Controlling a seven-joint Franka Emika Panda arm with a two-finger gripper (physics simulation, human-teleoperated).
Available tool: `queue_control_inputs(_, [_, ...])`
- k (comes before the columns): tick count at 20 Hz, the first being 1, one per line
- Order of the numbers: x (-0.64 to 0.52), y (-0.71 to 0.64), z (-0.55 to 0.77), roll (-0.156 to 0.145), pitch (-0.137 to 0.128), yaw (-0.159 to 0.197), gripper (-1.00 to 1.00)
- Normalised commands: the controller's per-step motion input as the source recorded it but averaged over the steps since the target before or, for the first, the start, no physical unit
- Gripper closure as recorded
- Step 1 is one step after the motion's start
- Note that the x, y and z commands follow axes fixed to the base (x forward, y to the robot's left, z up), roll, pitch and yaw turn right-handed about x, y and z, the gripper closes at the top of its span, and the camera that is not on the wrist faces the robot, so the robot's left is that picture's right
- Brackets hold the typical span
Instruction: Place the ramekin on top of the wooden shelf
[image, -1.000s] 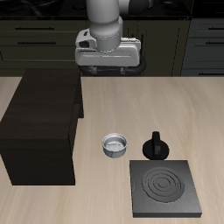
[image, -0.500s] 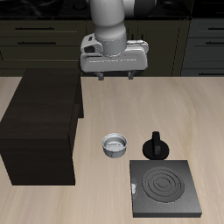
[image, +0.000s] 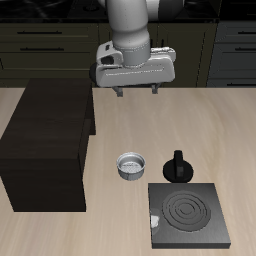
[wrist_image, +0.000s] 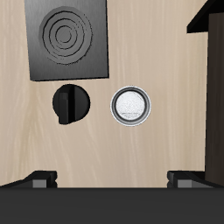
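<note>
The ramekin (image: 131, 165) (wrist_image: 130, 105), a small round grey-white bowl, sits on the table between the wooden shelf (image: 50, 140) (wrist_image: 214, 96) and a black knobbed pot. My gripper (image: 137, 94) hangs open high above the table, farther back than the ramekin, with nothing between its fingers. In the wrist view both fingertips (wrist_image: 39, 179) show at the frame's edge, far from the bowl. The shelf is a large dark boxy cabinet with a flat top.
A black knobbed pot (image: 177, 166) (wrist_image: 69, 103) stands right beside the ramekin. A flat black stove plate (image: 187, 214) (wrist_image: 67, 38) with concentric rings lies near the table's front edge. Dark kitchen cabinets (image: 40, 50) line the back.
The gripper has come forward and lower, drifting toward the ramekin's side of the table. Ramekin, pot, plate and shelf have not moved.
</note>
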Motion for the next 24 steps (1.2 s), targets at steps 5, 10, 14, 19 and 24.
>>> queue_control_inputs(5, [0.16, -0.02, -0.01, 0.002, -0.002, 0.034, -1.0])
queue_control_inputs(10, [0.09, -0.06, -0.01, -0.009, -0.017, 0.028, -1.0])
queue_control_inputs(14, [0.07, -0.05, 0.0, -0.014, 0.014, -0.008, -1.0])
queue_control_inputs(19, [0.07, -0.06, 0.05, -0.01, -0.017, 0.001, -1.0])
queue_control_inputs(24, [0.03, -0.03, -0.08, 0.003, 0.013, -0.006, -1.0])
